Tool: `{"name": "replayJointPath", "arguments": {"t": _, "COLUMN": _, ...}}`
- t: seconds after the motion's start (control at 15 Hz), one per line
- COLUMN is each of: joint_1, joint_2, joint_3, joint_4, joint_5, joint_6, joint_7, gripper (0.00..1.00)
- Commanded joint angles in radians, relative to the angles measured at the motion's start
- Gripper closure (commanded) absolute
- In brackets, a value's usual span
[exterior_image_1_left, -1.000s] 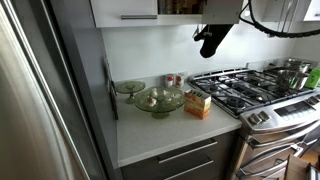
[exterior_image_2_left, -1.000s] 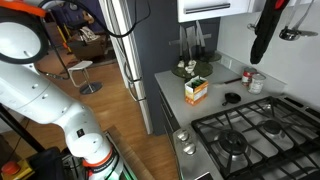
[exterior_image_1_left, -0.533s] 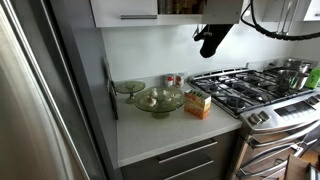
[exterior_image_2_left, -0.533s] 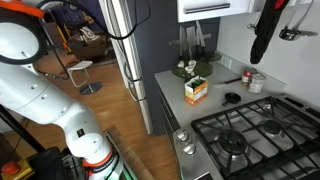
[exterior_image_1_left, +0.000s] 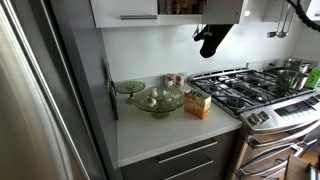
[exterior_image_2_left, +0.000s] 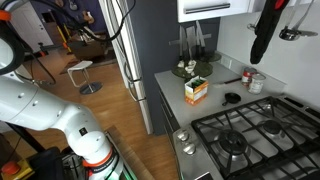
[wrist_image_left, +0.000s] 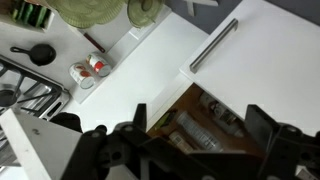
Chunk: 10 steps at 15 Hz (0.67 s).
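Note:
My gripper (exterior_image_1_left: 210, 40) hangs high above the counter, in front of the white upper cabinets (exterior_image_1_left: 125, 12). Its fingers show in neither exterior view. In the wrist view the gripper (wrist_image_left: 200, 118) is open and empty, its two black fingers spread wide. Between them is an open cabinet compartment with bottles and packets (wrist_image_left: 205, 128). A white cabinet door with a long metal handle (wrist_image_left: 213, 45) lies just beyond it. The gripper touches nothing that I can see.
On the counter stand glass bowls (exterior_image_1_left: 158, 99), an orange-yellow box (exterior_image_1_left: 198, 103) (exterior_image_2_left: 196, 90), two cans (exterior_image_1_left: 172, 80) (exterior_image_2_left: 255, 81) and a small black pan (exterior_image_2_left: 231, 98). A gas stove (exterior_image_1_left: 250, 88) (exterior_image_2_left: 250, 135) is beside them. A steel fridge (exterior_image_1_left: 40, 100) stands at the counter's end.
The gripper has moved sideways and slightly up. The arm's upper links and cable have shifted in both exterior views.

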Motion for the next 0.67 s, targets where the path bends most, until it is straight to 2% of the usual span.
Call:
{"name": "replayJointPath", "arguments": {"t": 0.0, "joint_1": 0.026, "joint_2": -0.085, "joint_3": -0.018, "joint_4": -0.014, "joint_5": 0.116, "joint_6": -0.189, "joint_7": -0.182, "gripper": 0.00}}
{"name": "replayJointPath", "arguments": {"t": 0.27, "joint_1": 0.014, "joint_2": -0.123, "joint_3": -0.014, "joint_4": 0.017, "joint_5": 0.164, "joint_6": -0.423, "joint_7": -0.347, "gripper": 0.00}}
{"name": "replayJointPath", "arguments": {"t": 0.6, "joint_1": -0.017, "joint_2": -0.165, "joint_3": 0.007, "joint_4": 0.047, "joint_5": 0.112, "joint_6": -0.684, "joint_7": -0.564, "gripper": 0.00}}
